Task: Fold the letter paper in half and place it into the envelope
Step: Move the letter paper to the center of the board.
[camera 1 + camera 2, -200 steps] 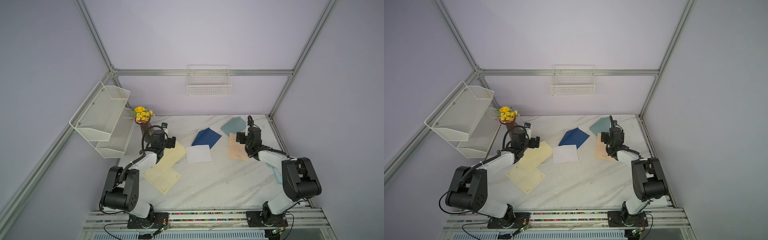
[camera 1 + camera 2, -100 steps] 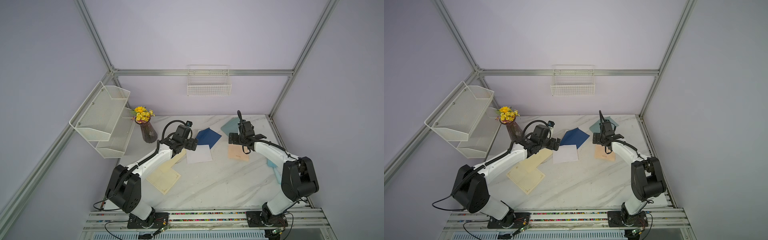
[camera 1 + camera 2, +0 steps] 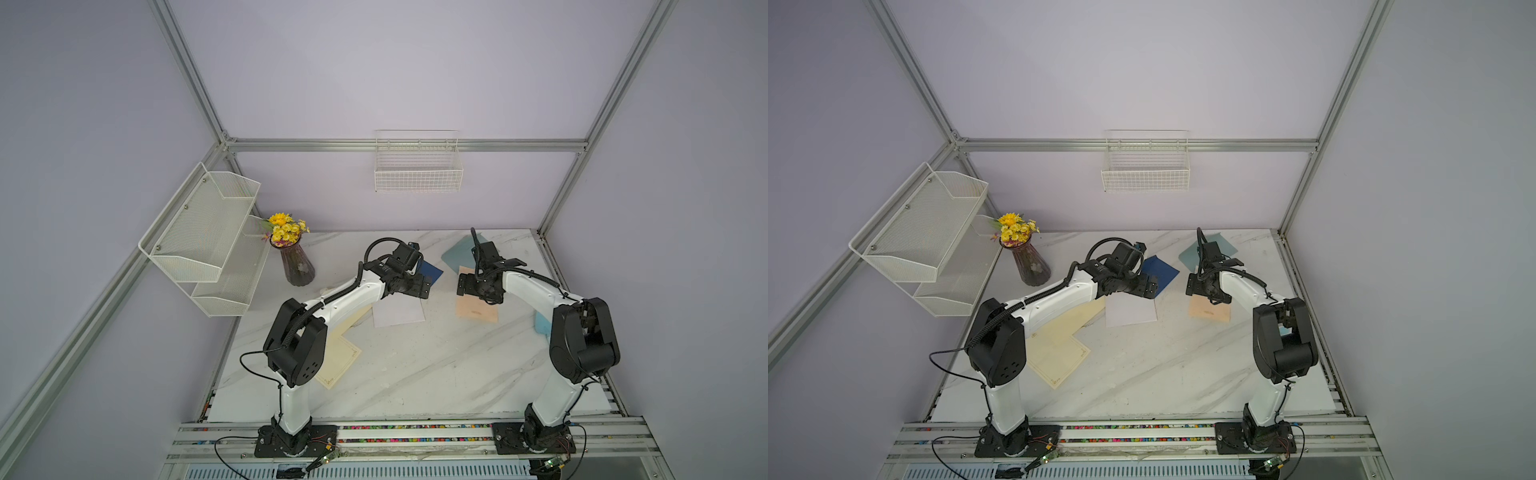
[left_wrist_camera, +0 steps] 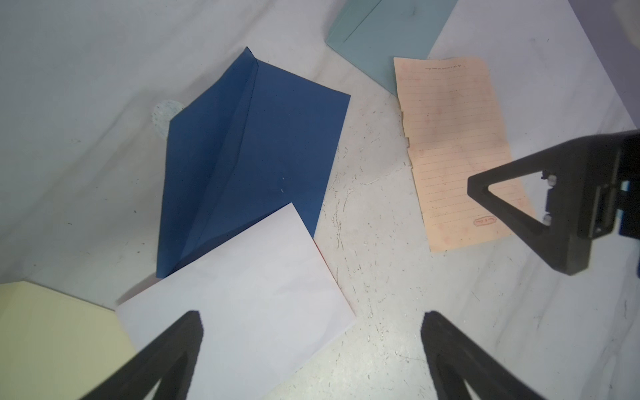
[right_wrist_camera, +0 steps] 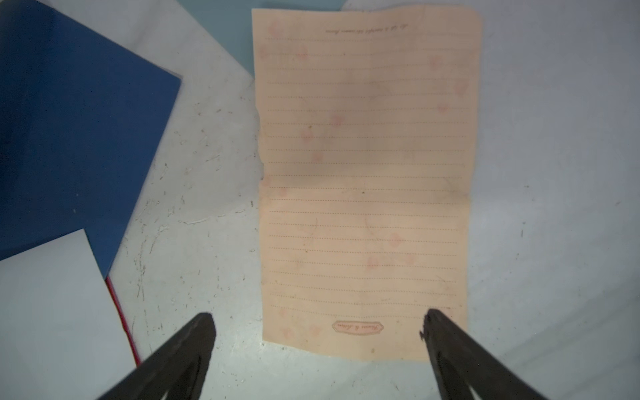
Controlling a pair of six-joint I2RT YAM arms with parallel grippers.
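The letter paper [image 5: 363, 173] is a peach lined sheet lying flat and unfolded on the marble table, right of centre in both top views [image 3: 478, 311] [image 3: 1209, 311]. My right gripper [image 5: 317, 318] hovers open above its near end, nothing between the fingers; it also shows in both top views [image 3: 478, 289] [image 3: 1207, 291]. A dark blue envelope [image 4: 252, 149] lies with its flap open at mid-table [image 3: 432, 272]. My left gripper [image 4: 311, 318] hangs open over the corner of a white sheet [image 4: 242, 294] that overlaps the envelope's near edge.
A pale teal envelope [image 4: 384, 38] lies under the letter paper's far end. Cream sheets [image 3: 336, 361] sit under the left arm. A vase of yellow flowers [image 3: 297, 266] stands at the back left beside a mesh wall rack [image 3: 208, 237]. A light blue item [image 3: 542, 324] lies by the right edge.
Both arms have swung inward toward the table's middle: the left from above the cream sheets to the white sheet, the right onto the letter paper's near end. Both grippers stayed open.
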